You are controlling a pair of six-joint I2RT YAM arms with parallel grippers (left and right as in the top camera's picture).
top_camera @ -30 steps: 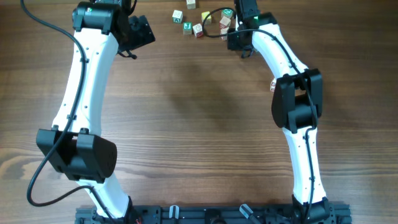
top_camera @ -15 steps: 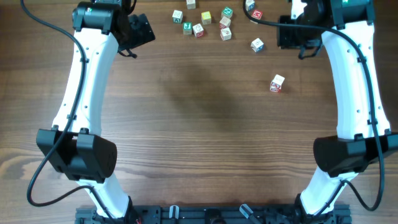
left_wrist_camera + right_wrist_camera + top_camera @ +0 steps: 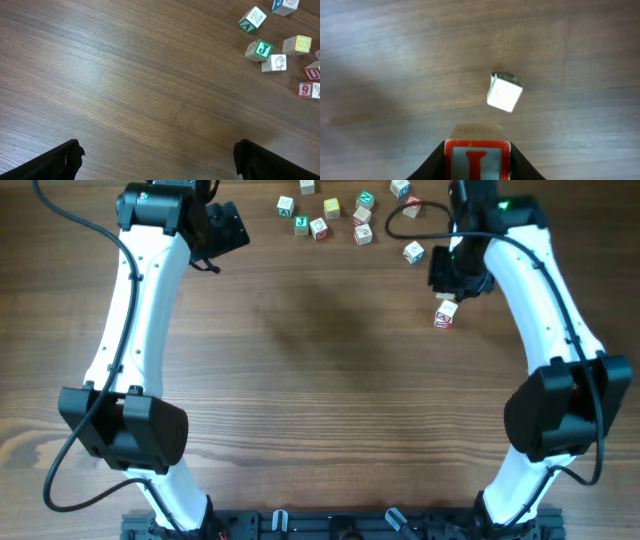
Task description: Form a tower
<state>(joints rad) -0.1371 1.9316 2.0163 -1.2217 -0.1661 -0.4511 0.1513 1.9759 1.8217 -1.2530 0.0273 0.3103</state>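
My right gripper (image 3: 477,162) is shut on a wooden cube (image 3: 477,156) whose near face shows a red letter I in a red frame. Past it on the table lies a pale cube (image 3: 504,93) with a cream top. From overhead, the right gripper (image 3: 450,278) hangs just above and behind the tower (image 3: 445,313), a small cream-topped stack with a red side. The held cube is hidden under the wrist there. My left gripper (image 3: 157,161) is open over bare wood, far from the tower, at the back left (image 3: 226,228).
Loose letter cubes (image 3: 330,215) lie scattered along the table's far edge, with one more cube (image 3: 413,252) near the right arm. The left wrist view shows several of them (image 3: 262,49) at its upper right. A black cable (image 3: 405,210) loops by the cubes.
The right arm left the cube cluster at the far edge, swung out to the right, and now hangs by the tower with the red I cube in its jaws. The left arm stayed still.
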